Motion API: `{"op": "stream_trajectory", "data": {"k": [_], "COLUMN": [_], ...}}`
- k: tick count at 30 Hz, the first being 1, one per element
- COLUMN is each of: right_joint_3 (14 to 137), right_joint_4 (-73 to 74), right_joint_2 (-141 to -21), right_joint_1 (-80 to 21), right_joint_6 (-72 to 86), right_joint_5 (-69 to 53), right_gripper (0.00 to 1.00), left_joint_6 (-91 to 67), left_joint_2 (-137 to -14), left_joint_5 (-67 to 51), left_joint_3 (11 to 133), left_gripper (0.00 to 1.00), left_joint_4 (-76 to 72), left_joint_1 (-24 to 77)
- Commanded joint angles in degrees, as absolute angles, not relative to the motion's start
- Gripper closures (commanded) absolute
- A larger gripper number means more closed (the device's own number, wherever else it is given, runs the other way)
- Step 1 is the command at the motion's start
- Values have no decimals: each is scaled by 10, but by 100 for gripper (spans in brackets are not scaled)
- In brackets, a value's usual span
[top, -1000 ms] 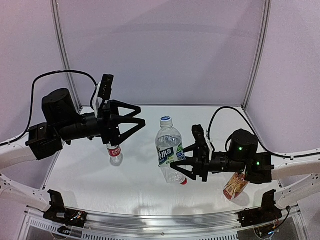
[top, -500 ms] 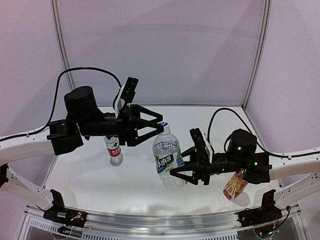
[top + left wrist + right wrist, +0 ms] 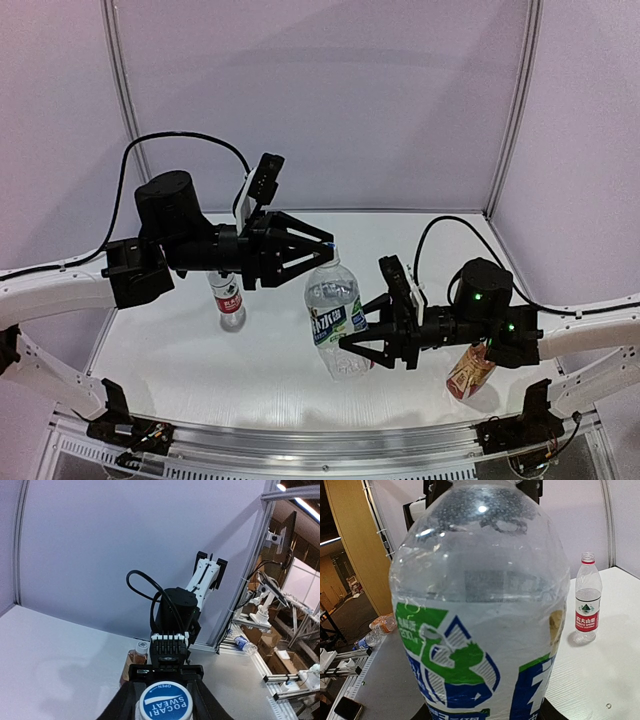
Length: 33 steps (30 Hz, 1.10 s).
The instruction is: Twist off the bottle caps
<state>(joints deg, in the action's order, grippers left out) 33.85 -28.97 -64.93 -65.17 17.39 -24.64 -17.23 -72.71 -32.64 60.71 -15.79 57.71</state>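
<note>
Centre frame: green-blue-label bottle (image 3: pixel 335 315) near-upright, cap (image 3: pixel 165 704) end leaning slightly left; right gripper (image 3: pixel 360 335) clamps its lower body. Left gripper (image 3: pixel 328 253) jaws spread astride cap. White table (image 3: pixel 270 350), lilac walls (image 3: pixel 320 110).

The blue-and-white cap (image 3: pixel 165 703) reads "POCARI SWEAT" and "OPEN".

Bright, even light — faint shadows, curved edges

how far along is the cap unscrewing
Done: possibly the red-label bottle, whose neck looks bare. In hand: right hand grips the green-blue label bottle; left hand straddles its blue-and-white cap, still on. Left: the amber bottle, capped.
</note>
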Motion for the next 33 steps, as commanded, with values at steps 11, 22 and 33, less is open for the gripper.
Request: {"op": "stream_trajectory", "data": {"k": [11,22,33], "right_joint_3": [348,347,351], "right_joint_4": [-226,-188,-176], "right_joint_2": [-619,-611,-612], "right_joint_1": [-653,-653,-653], "right_joint_6": [177,176,176], "right_joint_5": [-113,11,31], "right_gripper": [100,100,100], "left_joint_6": [-154,-277,-290], "left_joint_2": [-721,-789,-803], "left_joint_5": [-195,200,185], "left_joint_3": [628,711,719], "left_gripper": [100,100,77], "left_joint_4": [-82,30,10], "left_joint_1": [587,672,700]}}
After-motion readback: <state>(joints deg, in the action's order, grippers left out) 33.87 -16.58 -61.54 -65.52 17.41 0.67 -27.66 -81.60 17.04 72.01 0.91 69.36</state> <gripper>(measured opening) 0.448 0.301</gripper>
